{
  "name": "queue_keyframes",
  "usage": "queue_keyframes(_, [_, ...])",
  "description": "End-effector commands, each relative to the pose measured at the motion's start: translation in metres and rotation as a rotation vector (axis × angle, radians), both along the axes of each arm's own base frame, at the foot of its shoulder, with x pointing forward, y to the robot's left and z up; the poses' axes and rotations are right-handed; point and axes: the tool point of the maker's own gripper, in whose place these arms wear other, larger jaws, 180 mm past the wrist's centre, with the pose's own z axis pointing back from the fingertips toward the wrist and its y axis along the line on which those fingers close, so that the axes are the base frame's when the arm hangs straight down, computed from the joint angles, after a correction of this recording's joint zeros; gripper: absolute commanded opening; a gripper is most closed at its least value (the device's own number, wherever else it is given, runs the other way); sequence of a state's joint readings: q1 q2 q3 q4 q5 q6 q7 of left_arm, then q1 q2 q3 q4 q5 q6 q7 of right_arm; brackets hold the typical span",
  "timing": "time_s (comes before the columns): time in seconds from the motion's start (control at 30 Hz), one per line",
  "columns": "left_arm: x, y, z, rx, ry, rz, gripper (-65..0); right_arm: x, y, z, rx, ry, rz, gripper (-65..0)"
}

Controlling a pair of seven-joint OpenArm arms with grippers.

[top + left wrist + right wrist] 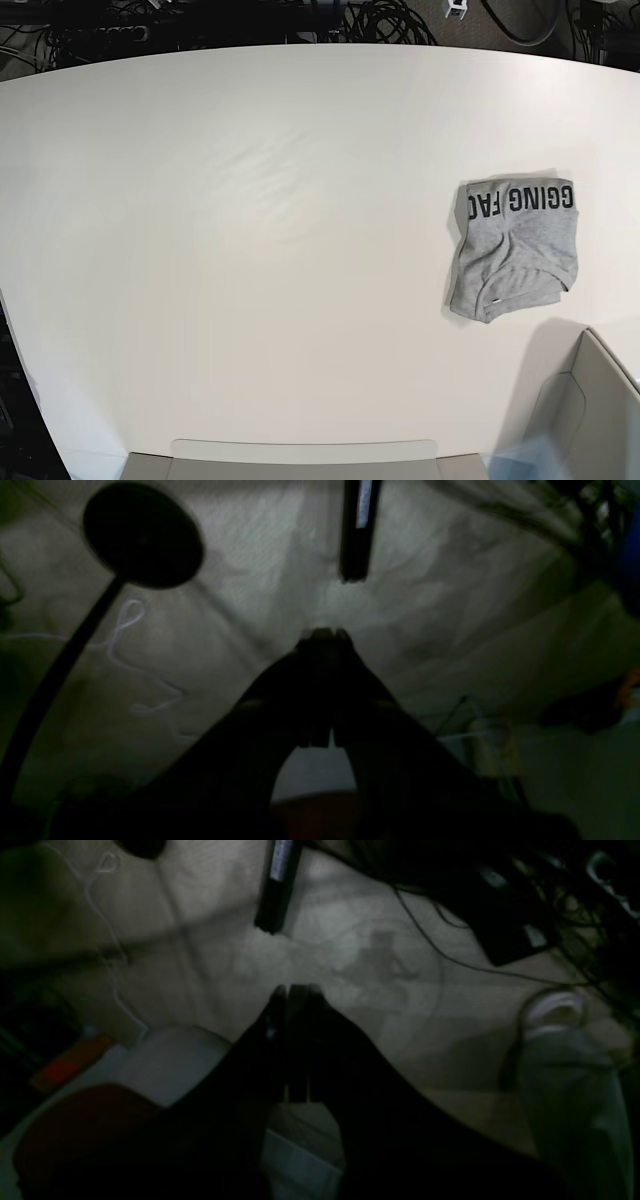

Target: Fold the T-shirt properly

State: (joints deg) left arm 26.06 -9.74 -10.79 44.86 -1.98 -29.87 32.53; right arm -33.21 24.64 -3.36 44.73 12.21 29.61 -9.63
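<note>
- The T-shirt [515, 250], lying folded on the white worktop [250, 250] in the base view, carries bold black block lettering along its far edge. The letters read "GGING" and, beside it, "FAC", with the last letter cut off at the fold.
- Both wrist views are dark and blurred, and no writing can be read in them.

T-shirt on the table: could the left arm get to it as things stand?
Probably yes. The T-shirt lies folded in the open on the table, on the right arm's side, with nothing on or around it. Neither arm shows in the base view.
</note>
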Motion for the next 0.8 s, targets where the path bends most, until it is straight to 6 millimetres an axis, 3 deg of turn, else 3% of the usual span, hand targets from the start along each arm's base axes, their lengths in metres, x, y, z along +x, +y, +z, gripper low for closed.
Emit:
queue_keyframes(0.0, [-0.003, 0.004, -0.003, -0.005, 0.002, 0.005, -65.0, -0.01, -0.004, -0.001, 0.007, 0.022, 0.001, -65.0])
queue_keyframes(0.13, [0.003, 0.005, -0.017, 0.024, -0.032, 0.026, -65.0, -0.021, -0.001, -0.011, 0.024, 0.04, 0.013, -65.0])
queue_keyframes(0.3, [0.001, 0.032, -0.027, 0.172, -0.096, -0.018, -65.0, -0.029, 0.002, -0.017, 0.044, 0.046, 0.045, -65.0])
queue_keyframes(0.4, [0.014, 0.04, -0.03, 0.226, -0.157, -0.049, -65.0, -0.03, 0.007, -0.021, 0.058, 0.04, 0.054, -65.0])
queue_keyframes(0.5, [0.021, 0.06, -0.027, 0.293, -0.193, -0.077, -65.0, -0.029, 0.01, -0.025, 0.058, 0.052, 0.063, -65.0])
queue_keyframes(0.77, [0.03, 0.066, -0.027, 0.32, -0.213, -0.082, -65.0, -0.032, 0.04, -0.029, 0.104, 0.055, 0.049, -65.0])
